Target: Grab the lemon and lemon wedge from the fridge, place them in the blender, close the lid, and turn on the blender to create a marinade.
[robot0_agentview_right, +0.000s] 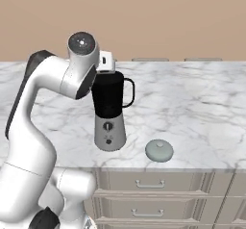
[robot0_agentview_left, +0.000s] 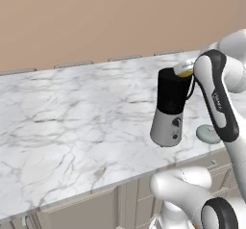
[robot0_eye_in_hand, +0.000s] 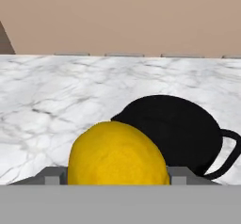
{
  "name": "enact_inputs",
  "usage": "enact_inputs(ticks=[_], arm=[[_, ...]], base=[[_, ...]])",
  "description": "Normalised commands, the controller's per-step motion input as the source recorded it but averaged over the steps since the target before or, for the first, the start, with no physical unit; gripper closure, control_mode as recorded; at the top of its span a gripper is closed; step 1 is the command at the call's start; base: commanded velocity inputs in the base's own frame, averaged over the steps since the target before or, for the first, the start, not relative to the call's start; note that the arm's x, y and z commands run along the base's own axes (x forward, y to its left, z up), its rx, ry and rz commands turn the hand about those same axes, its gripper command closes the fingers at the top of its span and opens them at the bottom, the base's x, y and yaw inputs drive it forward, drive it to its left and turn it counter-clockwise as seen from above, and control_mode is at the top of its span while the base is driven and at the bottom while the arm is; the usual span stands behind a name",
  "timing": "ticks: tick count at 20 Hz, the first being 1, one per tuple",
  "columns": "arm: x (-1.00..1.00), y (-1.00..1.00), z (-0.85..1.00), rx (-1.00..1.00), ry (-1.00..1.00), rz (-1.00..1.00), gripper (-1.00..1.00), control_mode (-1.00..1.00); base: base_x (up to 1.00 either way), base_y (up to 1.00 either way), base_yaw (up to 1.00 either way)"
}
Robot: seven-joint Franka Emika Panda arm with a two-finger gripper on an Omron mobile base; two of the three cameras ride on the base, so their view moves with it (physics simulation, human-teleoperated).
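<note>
Yellow lemon (robot0_eye_in_hand: pixel 116 153) sits clamped between your gripper (robot0_eye_in_hand: pixel 113 176) fingers, right above the blender (robot0_agentview_right: pixel 111 112) jug's open top. Your arm hides most of the fruit from both base views. Lid (robot0_agentview_right: pixel 159 150) lies on the marble counter (robot0_agentview_left: pixel 72 112) just beside the blender's base.

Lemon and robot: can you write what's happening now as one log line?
step: carry lemon to blender | gripper: shut on lemon, above jug | lid: off, on counter
</note>
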Motion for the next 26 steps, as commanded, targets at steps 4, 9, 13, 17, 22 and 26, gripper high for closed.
enact_inputs(ticks=[4, 9, 13, 17, 22, 26], arm=[[0.41, -0.06, -0.23, 0.00, 0.00, 0.00, 1.00, -1.00], [0.30, -0.21, -0.38, 0.00, 0.00, 0.00, 1.00, -1.00], [0.32, -0.17, -0.38, 0.00, 0.00, 0.00, 1.00, -1.00], [0.35, -0.05, -0.38, 0.00, 0.00, 0.00, 1.00, -1.00], [0.39, 0.00, -0.32, 0.00, 0.00, 0.00, 1.00, -1.00], [0.43, 0.00, -0.28, 0.00, 0.00, 0.00, -1.00, -1.00]], base=[[0.00, 0.00, 0.00], [0.00, 0.00, 0.00], [0.00, 0.00, 0.00], [0.00, 0.00, 0.00], [0.00, 0.00, 0.00], [0.00, 0.00, 0.00]])
